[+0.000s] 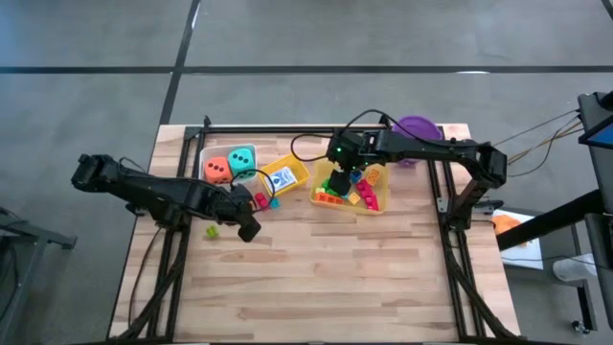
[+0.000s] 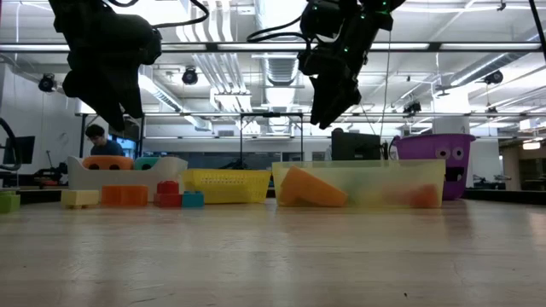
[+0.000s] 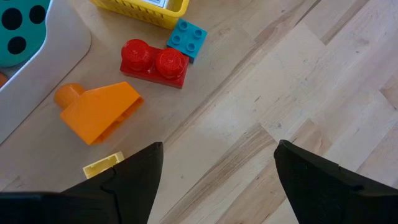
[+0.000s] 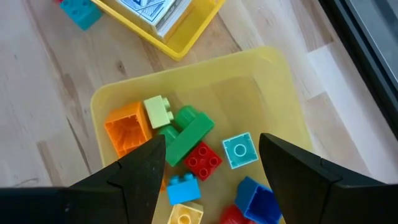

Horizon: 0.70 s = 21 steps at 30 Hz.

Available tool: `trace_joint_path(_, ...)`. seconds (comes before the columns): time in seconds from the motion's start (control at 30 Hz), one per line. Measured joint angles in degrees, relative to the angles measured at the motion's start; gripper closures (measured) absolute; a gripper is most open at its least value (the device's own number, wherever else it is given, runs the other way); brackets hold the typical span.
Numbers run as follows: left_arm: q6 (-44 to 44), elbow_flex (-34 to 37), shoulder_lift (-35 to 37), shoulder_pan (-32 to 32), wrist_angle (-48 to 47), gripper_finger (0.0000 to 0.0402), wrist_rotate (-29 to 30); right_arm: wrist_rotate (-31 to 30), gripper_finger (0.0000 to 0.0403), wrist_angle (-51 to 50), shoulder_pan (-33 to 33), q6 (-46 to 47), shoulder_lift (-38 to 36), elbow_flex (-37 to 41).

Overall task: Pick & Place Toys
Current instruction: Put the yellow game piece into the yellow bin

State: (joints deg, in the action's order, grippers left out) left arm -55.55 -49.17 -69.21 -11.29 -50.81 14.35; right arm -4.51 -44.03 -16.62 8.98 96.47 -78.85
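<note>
Here both arms' fingers [image 3: 152, 180] stand wide and empty above scattered bricks [image 3: 154, 61].

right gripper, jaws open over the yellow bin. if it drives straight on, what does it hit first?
Probably the green brick or red brick in the yellow bin, both between the right gripper's open jaws; depth is unclear.

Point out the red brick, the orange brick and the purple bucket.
red brick [image 3: 153, 63]: left wrist view, on its top, between the two studs.
orange brick [image 3: 99, 113]: left wrist view, on its sloped face.
purple bucket [image 2: 438, 162]: low view, on its front wall.
</note>
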Motion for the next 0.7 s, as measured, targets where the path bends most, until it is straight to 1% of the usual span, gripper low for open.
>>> trace_joint_path(0.7, 0.0, 0.0, 0.0, 0.0, 0.0, 0.0095, 0.0, 0.0, 0.0147, 0.3, 0.0, 0.0, 0.0, 0.0)
